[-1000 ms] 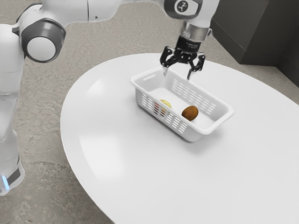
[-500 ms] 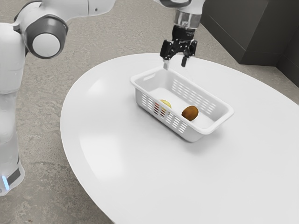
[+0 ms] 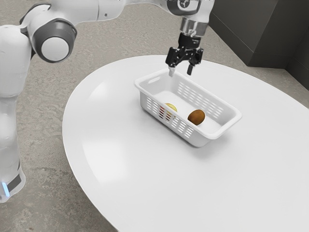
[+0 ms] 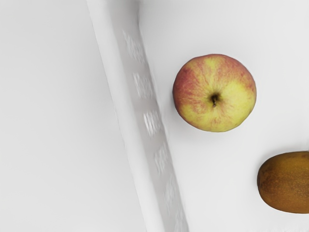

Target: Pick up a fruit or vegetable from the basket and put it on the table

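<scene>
Bright, even light | pale glare patches (image 3: 104,157) on table (image 3: 145,193) | soft shadow (image 3: 218,141) beside basket (image 3: 200,139)

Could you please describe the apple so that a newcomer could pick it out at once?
On the round white table stands an oblong, slotted white basket. Inside lies the round red-and-yellow apple, stem up, beside one long wall. Its neighbour, an oval fruit, is plain brown, whereas the apple is two-coloured.

One apple (image 4: 215,93); one kiwi (image 4: 285,182); one basket (image 3: 203,138); one table (image 3: 159,188); one pincer (image 3: 181,71).
</scene>
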